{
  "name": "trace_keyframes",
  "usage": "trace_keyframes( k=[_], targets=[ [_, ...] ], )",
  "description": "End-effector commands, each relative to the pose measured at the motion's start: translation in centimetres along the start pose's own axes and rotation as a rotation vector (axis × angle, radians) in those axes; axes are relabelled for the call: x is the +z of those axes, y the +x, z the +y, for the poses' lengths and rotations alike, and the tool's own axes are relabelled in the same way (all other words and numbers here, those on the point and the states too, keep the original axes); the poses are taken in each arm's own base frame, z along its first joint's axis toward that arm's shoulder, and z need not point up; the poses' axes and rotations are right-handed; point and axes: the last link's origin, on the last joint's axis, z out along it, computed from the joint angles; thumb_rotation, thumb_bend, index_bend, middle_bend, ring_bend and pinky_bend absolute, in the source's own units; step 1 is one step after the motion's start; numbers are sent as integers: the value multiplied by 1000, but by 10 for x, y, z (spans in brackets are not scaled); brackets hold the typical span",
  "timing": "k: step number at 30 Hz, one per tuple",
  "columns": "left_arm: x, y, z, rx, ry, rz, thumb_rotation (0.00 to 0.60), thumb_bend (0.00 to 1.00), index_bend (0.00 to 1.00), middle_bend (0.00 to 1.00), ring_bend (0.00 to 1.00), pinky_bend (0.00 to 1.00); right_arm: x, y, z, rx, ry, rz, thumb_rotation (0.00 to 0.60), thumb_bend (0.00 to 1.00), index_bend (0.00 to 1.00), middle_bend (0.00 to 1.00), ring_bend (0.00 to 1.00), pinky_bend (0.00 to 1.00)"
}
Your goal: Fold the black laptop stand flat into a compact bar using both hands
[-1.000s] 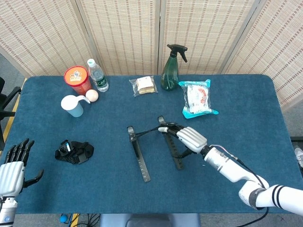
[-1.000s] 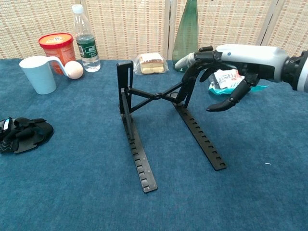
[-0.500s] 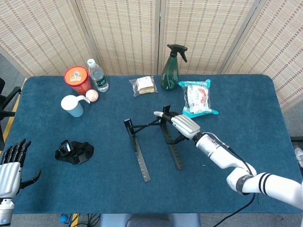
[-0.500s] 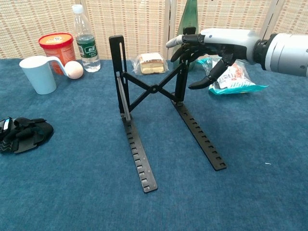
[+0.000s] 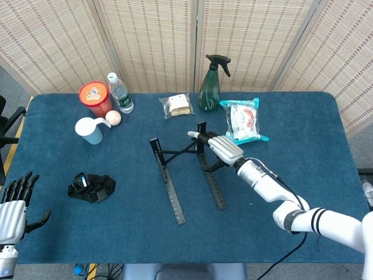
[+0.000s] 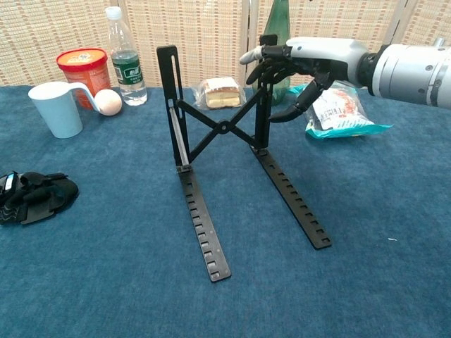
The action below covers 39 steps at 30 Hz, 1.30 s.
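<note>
The black laptop stand (image 6: 223, 127) sits mid-table on two notched base rails, with both uprights vertical and a crossed brace between them. In the head view the laptop stand (image 5: 170, 188) shows from above. My right hand (image 6: 310, 56) grips the top of the stand's right upright, fingers curled over it and thumb hanging below. From above, the right hand (image 5: 224, 149) reaches in from the right. My left hand (image 5: 13, 204) hovers over the table's front-left corner, fingers spread, holding nothing, far from the stand.
Along the back stand a red tub (image 5: 96, 98), a water bottle (image 5: 119, 93), an egg (image 5: 113, 117), a pale blue mug (image 5: 90, 130), a wrapped sandwich (image 5: 179, 105), a green spray bottle (image 5: 210, 87) and a snack bag (image 5: 243, 121). A black strap bundle (image 5: 91, 186) lies front left.
My right hand has moved up and toward the back, raising the stand's uprights from a low lean to vertical; the crossed brace has opened. The left hand has barely moved.
</note>
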Motion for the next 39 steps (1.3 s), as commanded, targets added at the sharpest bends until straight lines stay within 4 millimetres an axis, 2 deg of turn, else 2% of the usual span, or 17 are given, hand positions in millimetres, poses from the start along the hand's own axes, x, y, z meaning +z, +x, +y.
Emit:
trace_keyframes(
  k=[1,6,12,15,17,19,23,26,29,39],
  targets=[
    [0,0,1,2,-6,-3,600,235,56,5,5,3,-1,0,1,7,-4,1,600,132,101,207,43,125],
    [1,-1,2,2,-9,-1,600,235,55,5,5,4,-19,1,1,6,13,-9,600,132,101,207,42,122],
    [3,-2,4,0,-21,-6,600,235,55,5,5,4,-49,0,13,10,-24,-52,600,132,101,213,42,122],
    [3,-3,6,-2,-27,-8,600,234,56,5,5,4,-57,-4,20,5,-48,-73,600,132,101,247,52,123],
    [3,-4,7,-2,-31,-10,600,234,56,5,5,4,-59,-7,23,8,-62,-82,600,132,101,288,95,131],
    [3,-4,7,-1,-32,-10,600,234,55,5,5,4,-59,-10,26,13,-76,-96,600,132,101,330,146,155],
    [2,-2,6,0,-27,-7,600,234,55,5,5,4,-54,-14,28,14,-96,-119,600,132,101,495,315,259],
    [1,-2,5,1,-24,-8,600,234,55,5,5,3,-50,-18,27,18,-101,-133,600,132,101,574,388,305],
    [0,-3,5,0,-22,-12,600,235,55,5,5,4,-45,-22,26,27,-105,-141,600,131,101,596,409,322],
    [1,-3,4,0,-21,-17,600,234,55,5,5,4,-27,-30,30,68,-142,-147,600,132,101,566,413,323]
  ],
)
